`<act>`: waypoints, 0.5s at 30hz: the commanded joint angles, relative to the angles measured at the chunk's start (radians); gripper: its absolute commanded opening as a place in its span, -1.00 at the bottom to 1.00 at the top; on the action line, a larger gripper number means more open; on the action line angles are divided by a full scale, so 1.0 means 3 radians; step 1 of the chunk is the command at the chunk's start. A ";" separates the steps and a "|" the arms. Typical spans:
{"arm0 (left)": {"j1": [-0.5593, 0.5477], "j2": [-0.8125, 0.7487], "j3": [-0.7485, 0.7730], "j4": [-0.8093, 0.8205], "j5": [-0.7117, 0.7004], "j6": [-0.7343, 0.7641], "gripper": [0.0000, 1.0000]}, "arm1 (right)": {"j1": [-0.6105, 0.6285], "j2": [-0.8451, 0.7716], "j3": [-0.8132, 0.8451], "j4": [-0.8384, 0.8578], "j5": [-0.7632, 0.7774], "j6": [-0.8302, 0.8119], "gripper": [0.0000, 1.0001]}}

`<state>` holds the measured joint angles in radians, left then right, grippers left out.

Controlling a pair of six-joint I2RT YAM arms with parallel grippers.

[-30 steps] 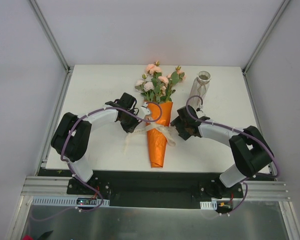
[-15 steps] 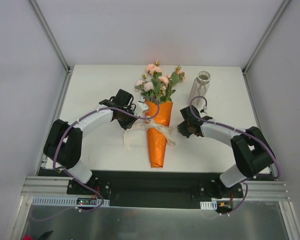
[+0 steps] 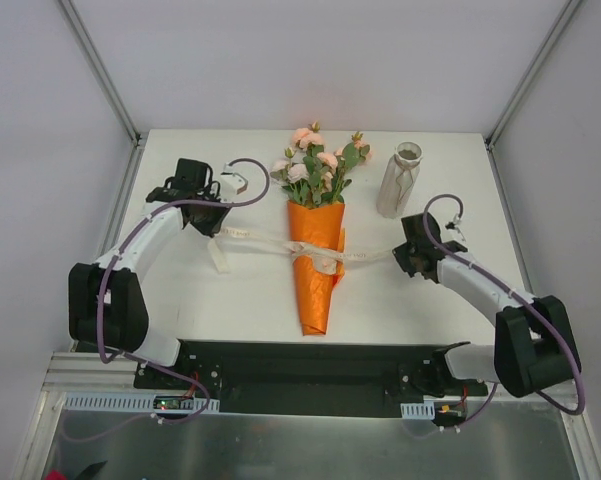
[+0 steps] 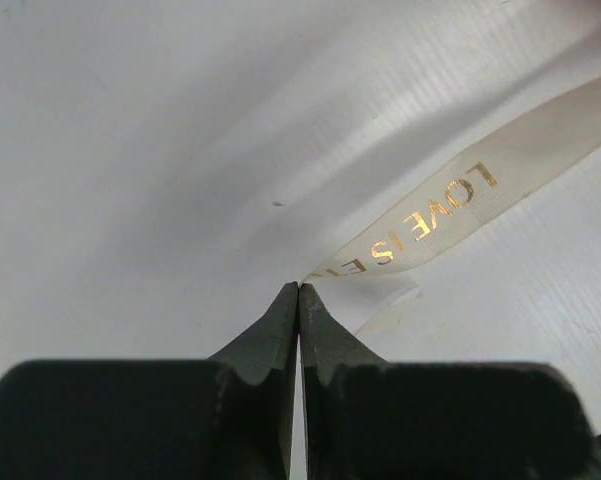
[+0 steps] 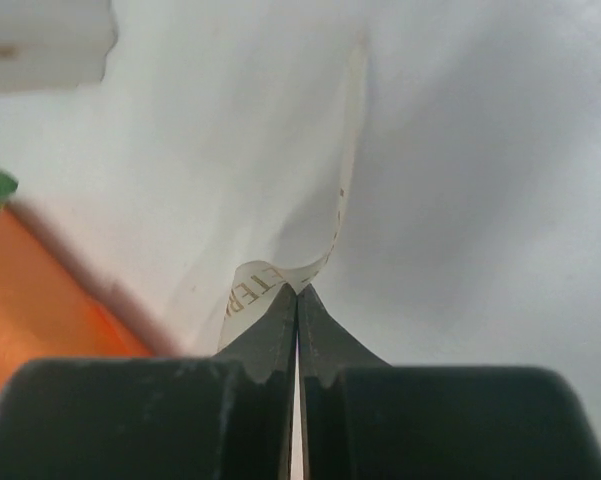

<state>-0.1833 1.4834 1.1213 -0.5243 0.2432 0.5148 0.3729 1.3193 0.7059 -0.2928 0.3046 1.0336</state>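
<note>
Both pairs of jaws are pressed fully together, each pinching one end of the cream ribbon. In the left wrist view the tips meet on the ribbon right where its gold lettering starts. In the right wrist view they nip a curled bit of the ribbon the same way.

From where I stand, the ribbon runs in a nearly straight line from the left jaws, across the middle of the orange paper cone, and out to the right jaws. A short loose tail hangs down onto the desk just below the left grip. The cone lies flat in the centre of the desk, with the flowers at its far end and its point towards the arms.

I'd judge the pulling-out part largely done: the two ends are drawn well apart and I see no bow loops. A small crossing or knot seems to sit on the cone where the ribbon passes, so the ribbon is not yet free of it.

The left arm is stretched far out along the left side, its wrist turned inward. The right arm is swung out low to the right, just this side of the pale vase, which stands upright and untouched.
</note>
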 commanded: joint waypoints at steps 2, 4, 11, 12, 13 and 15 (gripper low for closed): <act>0.0268 -0.0128 0.0178 -0.0108 -0.0446 0.0089 -1.00 | -0.0424 -0.0454 -0.0180 -0.0358 0.0196 -0.0162 -0.98; 0.0461 -0.0021 0.0281 -0.0047 -0.0972 -0.0043 -1.00 | -0.0644 -0.0578 -0.0216 -0.0389 0.0253 -0.0219 -0.99; 0.1055 0.0143 0.0450 0.0321 -0.1542 -0.0432 -1.00 | -0.1150 -0.0839 0.0049 -0.0772 0.0523 -0.0484 -0.98; 0.1066 0.0128 0.0430 0.0341 -0.1577 -0.0473 -1.00 | -0.1222 -0.0854 0.0096 -0.0828 0.0569 -0.0556 -0.99; 0.1066 0.0097 0.0394 0.0387 -0.1608 -0.0484 -1.00 | -0.1233 -0.0869 0.0147 -0.0890 0.0630 -0.0566 -0.99; 0.1066 0.0087 0.0368 0.0388 -0.1644 -0.0504 -1.00 | -0.1456 -0.0931 0.0229 -0.0998 0.0667 -0.0638 -0.98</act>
<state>0.1482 1.5372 1.2366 -0.4419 -0.1642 0.4160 0.0162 1.0863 0.6910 -0.4923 0.4248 0.9104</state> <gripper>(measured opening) 0.003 0.012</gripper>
